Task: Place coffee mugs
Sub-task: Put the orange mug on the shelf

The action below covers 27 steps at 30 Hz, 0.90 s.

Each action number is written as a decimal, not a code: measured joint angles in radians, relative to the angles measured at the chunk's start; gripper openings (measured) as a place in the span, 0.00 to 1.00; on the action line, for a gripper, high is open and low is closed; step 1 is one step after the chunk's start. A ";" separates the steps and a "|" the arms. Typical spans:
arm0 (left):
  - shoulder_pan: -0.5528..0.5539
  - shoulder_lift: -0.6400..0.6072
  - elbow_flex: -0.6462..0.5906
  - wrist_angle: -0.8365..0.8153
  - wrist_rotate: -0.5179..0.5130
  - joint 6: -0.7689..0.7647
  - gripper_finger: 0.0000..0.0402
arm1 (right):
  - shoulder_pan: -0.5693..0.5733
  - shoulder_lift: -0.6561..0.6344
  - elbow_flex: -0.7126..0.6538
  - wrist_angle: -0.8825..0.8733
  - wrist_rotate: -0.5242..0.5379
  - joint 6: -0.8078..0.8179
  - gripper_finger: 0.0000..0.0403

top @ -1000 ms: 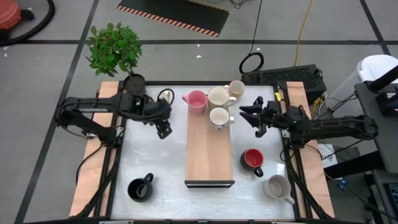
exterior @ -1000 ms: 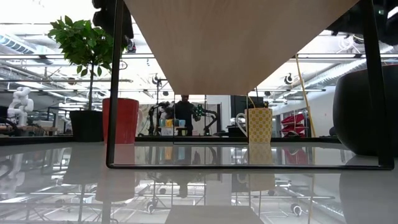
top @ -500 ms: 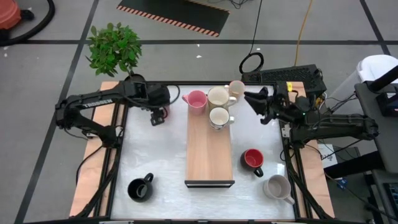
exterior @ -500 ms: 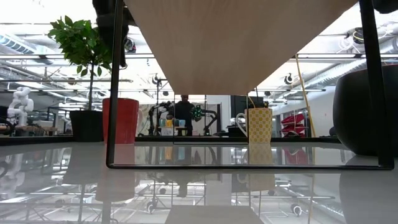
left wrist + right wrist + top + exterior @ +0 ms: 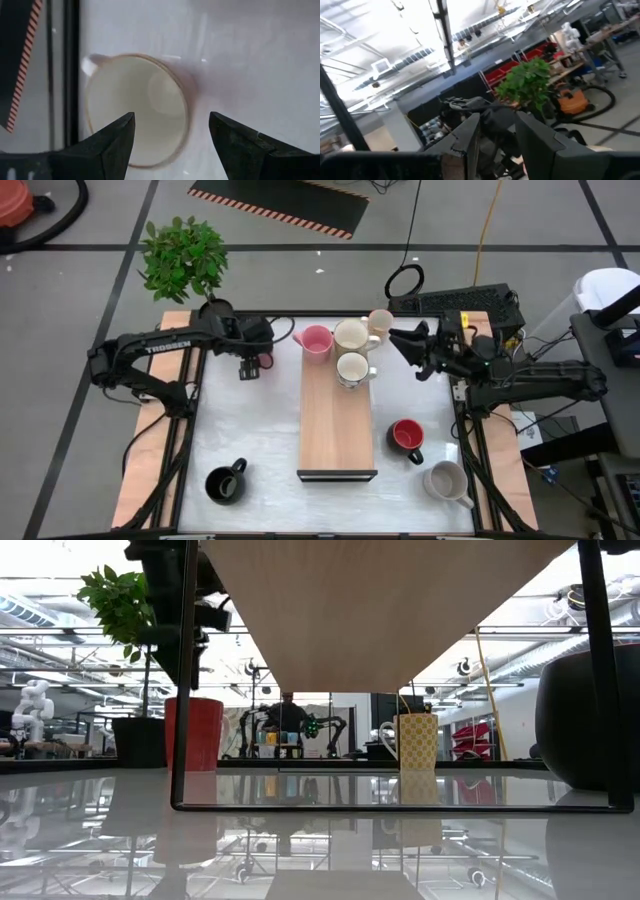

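Note:
My left gripper hovers open at the table's far left, pointing down over a red mug, cream inside, that stands upright on the table; its fingers are above the mug's rim, apart from it. A raised wooden shelf carries the pink mug and two cream mugs at its far end. Another cream mug stands just past the shelf. My right gripper is open, raised beside that mug and aimed into the room.
A red-lined mug and a grey mug stand right of the shelf, and the black mug sits near left. A potted plant is beyond the far-left corner. The shelf's thin black legs rise from the table. A person shows far off in the room.
My left gripper has moved toward the table's far-left corner and now hangs over the red mug with the cream inside. My right gripper has risen and tipped upward, away from the shelf. No mug has moved.

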 joint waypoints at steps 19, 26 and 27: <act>0.076 0.003 -0.186 0.127 0.078 0.196 0.44 | 0.002 0.047 0.000 -0.046 0.003 -0.028 0.28; 0.056 0.004 -0.190 0.115 0.099 0.087 0.06 | 0.000 0.047 0.000 -0.101 -0.115 -0.033 0.28; 0.050 0.004 -0.184 0.111 0.099 0.057 0.06 | 0.000 0.048 0.000 -0.104 -0.137 -0.026 0.28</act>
